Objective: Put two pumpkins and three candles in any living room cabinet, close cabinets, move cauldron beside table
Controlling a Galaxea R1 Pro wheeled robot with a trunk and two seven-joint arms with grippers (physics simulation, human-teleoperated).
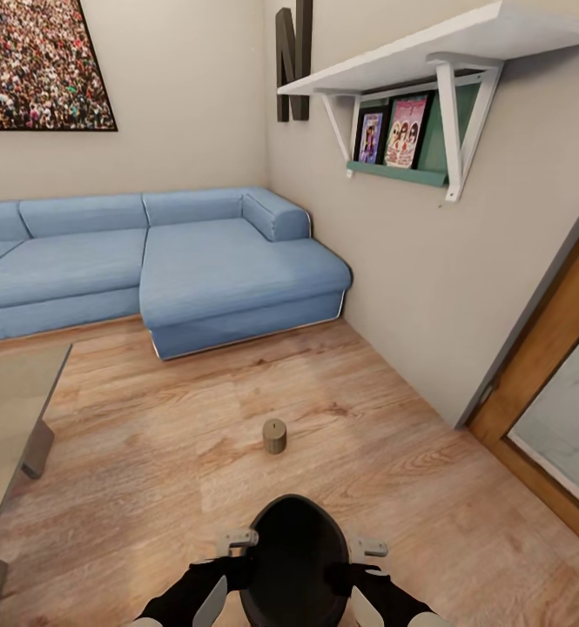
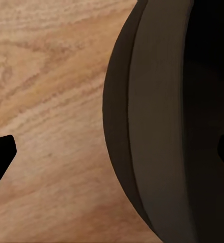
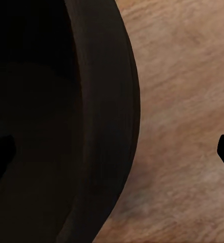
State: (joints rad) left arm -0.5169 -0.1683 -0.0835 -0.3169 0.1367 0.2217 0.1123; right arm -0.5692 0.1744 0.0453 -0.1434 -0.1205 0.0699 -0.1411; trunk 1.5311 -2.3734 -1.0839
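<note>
Cauldron (image 1: 293,557) sits low and near, right in front of the robot, between both arms. Left gripper (image 1: 224,557) straddles its left rim, right gripper (image 1: 363,562) its right rim, each with one finger inside the pot and one outside, fingers spread wide over the wall; whether they truly clamp it I cannot tell. Step in hand looks like relocating the cauldron. Table (image 1: 15,409) corner is at near left, so next move calls for carrying the pot left beside it. One candle (image 1: 274,435) stands on the floor (image 1: 193,418) just beyond, sofa (image 1: 150,261) far behind.
</note>
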